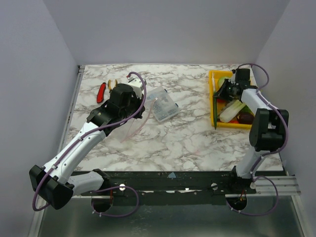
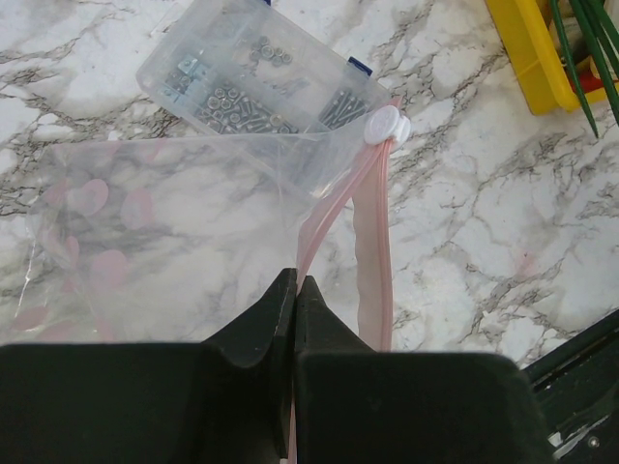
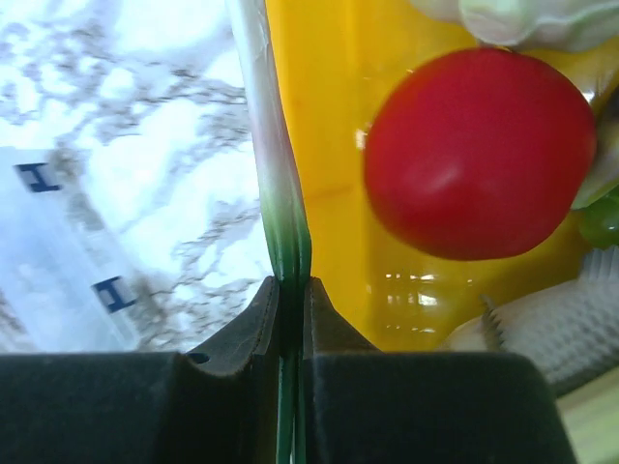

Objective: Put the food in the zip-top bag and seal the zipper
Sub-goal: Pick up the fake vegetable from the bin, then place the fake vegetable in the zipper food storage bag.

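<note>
Food [image 3: 479,155] sits in yellow tray [image 1: 214,96]; right claw [image 3: 290,285] pinches green onion [image 3: 288,242], left claw [image 2: 296,285] pinches zip-top bag [image 2: 174,213].

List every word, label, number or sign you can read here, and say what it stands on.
None readable.
Two dark blue marks on the clear box resemble a sideways "H", but they are blurred and may be clips, not letters.
No lettering shows on the bag or yellow tray.

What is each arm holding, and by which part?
Left gripper: the zip-top bag, by its pink zipper. Right gripper: a long green onion, by its dark green part.
</note>
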